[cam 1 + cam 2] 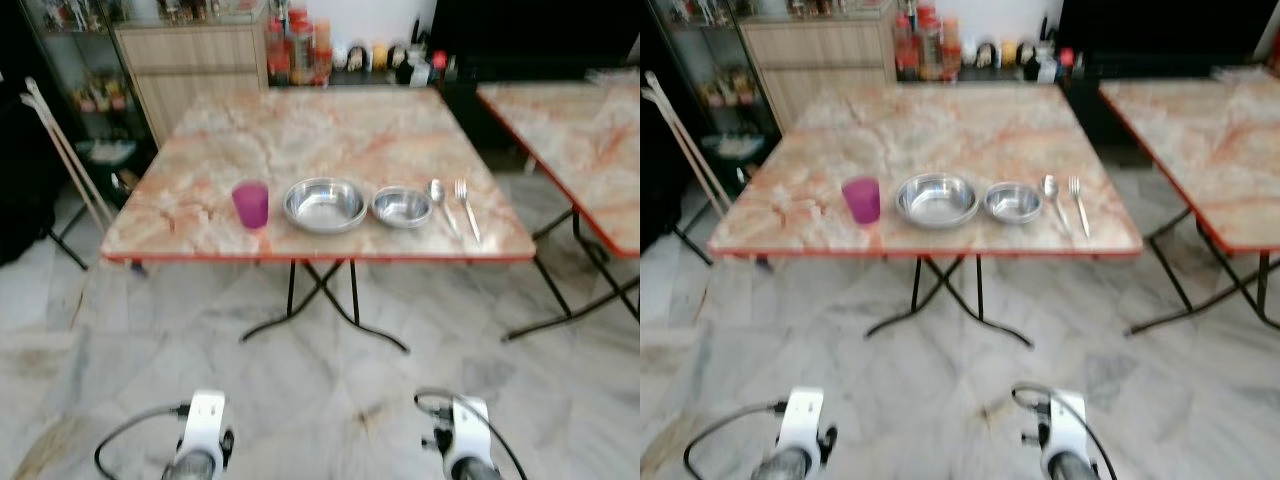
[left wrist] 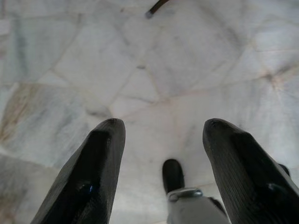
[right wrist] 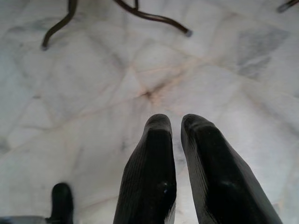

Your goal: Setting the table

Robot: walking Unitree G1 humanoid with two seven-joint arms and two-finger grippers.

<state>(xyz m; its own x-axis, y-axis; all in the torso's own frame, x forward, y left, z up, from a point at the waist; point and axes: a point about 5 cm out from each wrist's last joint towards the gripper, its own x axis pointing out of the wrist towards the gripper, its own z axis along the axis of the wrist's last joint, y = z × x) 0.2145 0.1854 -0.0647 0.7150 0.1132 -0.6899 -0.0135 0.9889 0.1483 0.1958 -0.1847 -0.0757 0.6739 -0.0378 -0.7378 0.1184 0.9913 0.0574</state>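
On a marble-patterned folding table (image 1: 330,130) stand, in a row near its front edge, a purple cup (image 1: 251,204), a large steel bowl (image 1: 324,204), a smaller steel bowl (image 1: 402,206), a spoon (image 1: 441,203) and a fork (image 1: 466,207). Both arms hang low over the floor, well short of the table. My left gripper (image 2: 161,126) is open with only floor between its fingers. My right gripper (image 3: 176,121) is shut and holds nothing.
A second marble table (image 1: 580,130) stands to the right. Behind are a wooden cabinet (image 1: 195,65), a shelf of bottles and jars (image 1: 350,55), and a glass cabinet at far left. Mop handles (image 1: 65,150) lean at the left. Black table legs (image 1: 320,300) cross underneath. Marble floor lies between me and the table.
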